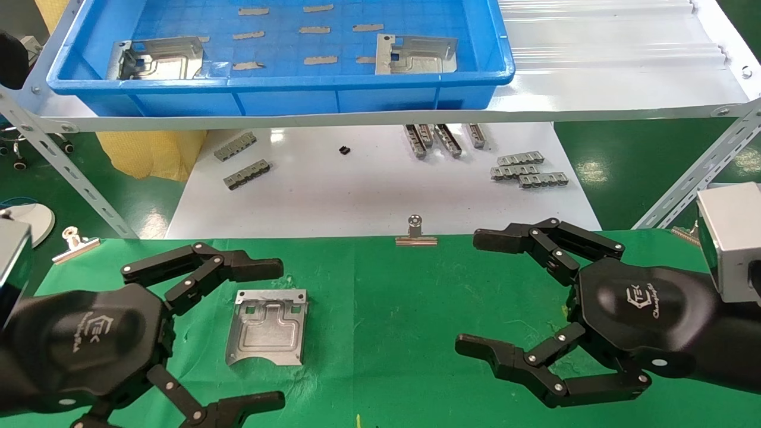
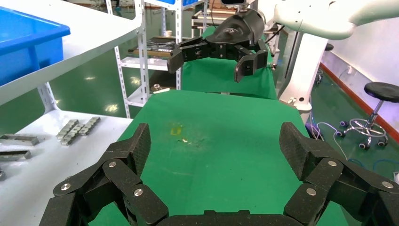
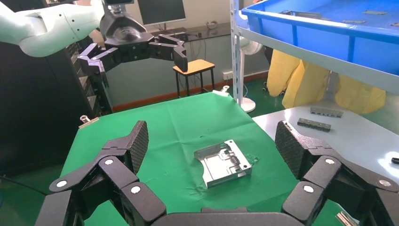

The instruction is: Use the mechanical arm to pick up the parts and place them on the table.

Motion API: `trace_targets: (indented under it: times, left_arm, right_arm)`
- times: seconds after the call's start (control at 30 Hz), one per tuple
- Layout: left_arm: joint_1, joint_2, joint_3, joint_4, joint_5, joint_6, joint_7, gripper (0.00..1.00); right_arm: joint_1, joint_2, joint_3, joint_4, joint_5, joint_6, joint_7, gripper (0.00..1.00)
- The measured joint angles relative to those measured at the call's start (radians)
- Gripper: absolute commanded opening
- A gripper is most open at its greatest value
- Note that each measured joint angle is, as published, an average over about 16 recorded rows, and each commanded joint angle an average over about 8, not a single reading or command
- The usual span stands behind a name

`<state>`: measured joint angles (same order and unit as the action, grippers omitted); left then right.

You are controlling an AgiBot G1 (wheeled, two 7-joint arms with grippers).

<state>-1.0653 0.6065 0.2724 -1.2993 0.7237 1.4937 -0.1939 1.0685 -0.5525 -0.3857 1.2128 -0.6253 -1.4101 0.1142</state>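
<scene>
One silver part (image 1: 267, 327) lies flat on the green table (image 1: 386, 333) at the left, also visible in the right wrist view (image 3: 223, 162). Two more parts (image 1: 157, 58) (image 1: 416, 53) rest in the blue bin (image 1: 357, 98) on the shelf. My left gripper (image 1: 279, 334) hovers open above the cloth near the lying part, holding nothing; its own view (image 2: 215, 141) shows only bare cloth between the fingers. My right gripper (image 1: 467, 291) is open and empty over the table's right side, pointing toward the part (image 3: 211, 136).
Beyond the cloth is a white tabletop (image 1: 368, 190) with grey toothed strips (image 1: 529, 169) (image 1: 244, 160). Binder clips (image 1: 416, 235) (image 1: 74, 241) grip the cloth's far edge. The bin's shelf and its slanted metal legs (image 1: 695, 178) overhang the back.
</scene>
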Motion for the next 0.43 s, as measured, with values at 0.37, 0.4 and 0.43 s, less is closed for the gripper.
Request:
trace_targets:
  times: [0.37, 0.4, 0.43]
  left_arm:
    - [-0.005, 0.003, 0.004, 0.009, 0.004, 0.001, 0.004, 1.0]
    - [-0.005, 0.003, 0.004, 0.009, 0.004, 0.001, 0.004, 1.0]
    - [-0.006, 0.003, 0.004, 0.009, 0.004, 0.001, 0.004, 1.0]
  right_arm:
    - [0.0, 0.0, 0.0, 0.0, 0.0, 0.0, 0.0, 1.0]
    - [0.0, 0.0, 0.0, 0.0, 0.0, 0.0, 0.0, 1.0]
    - [0.0, 0.0, 0.0, 0.0, 0.0, 0.0, 0.0, 1.0]
